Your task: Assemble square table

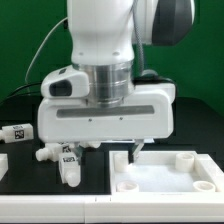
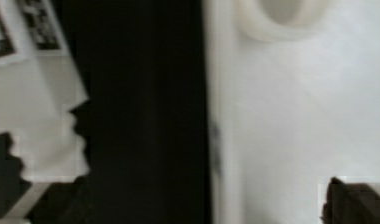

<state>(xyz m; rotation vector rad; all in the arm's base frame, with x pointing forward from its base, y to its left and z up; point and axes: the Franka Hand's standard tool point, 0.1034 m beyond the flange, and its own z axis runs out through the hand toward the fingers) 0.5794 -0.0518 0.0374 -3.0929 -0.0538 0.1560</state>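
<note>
The pincer (image 1: 104, 150) is seen hanging low over the black counter (image 1: 100, 205). It is released: its dark fingers (image 1: 140, 147) are spread wide and nothing is gripped between them. One finger hangs over the white face of the tabletop (image 1: 160, 172). The other is lost among white shapes towards the exterior view's left, and contact there cannot be judged.

Nearest the camera, in the lower right of the frame, the tabletop is laid flat on the counter with its thick rim raised. Round sockets (image 1: 186, 158) are seen at its corners. In the lower centre-left, just beside the tabletop but apart from it, the near leg (image 1: 68, 168) is found lying on the counter with a black-and-white tag showing. Further back, at the middle left edge, the far leg (image 1: 14, 132) is spotted lying on its side with its tag turned to the camera, well apart from the tabletop.

Above all this, the frame is filled by the white arm (image 1: 100, 40), with a green backdrop (image 1: 20, 40) behind it.

In the wrist view the tabletop is shown as a broad white face carrying one round socket. A black strip of counter is seen running along its edge.
</note>
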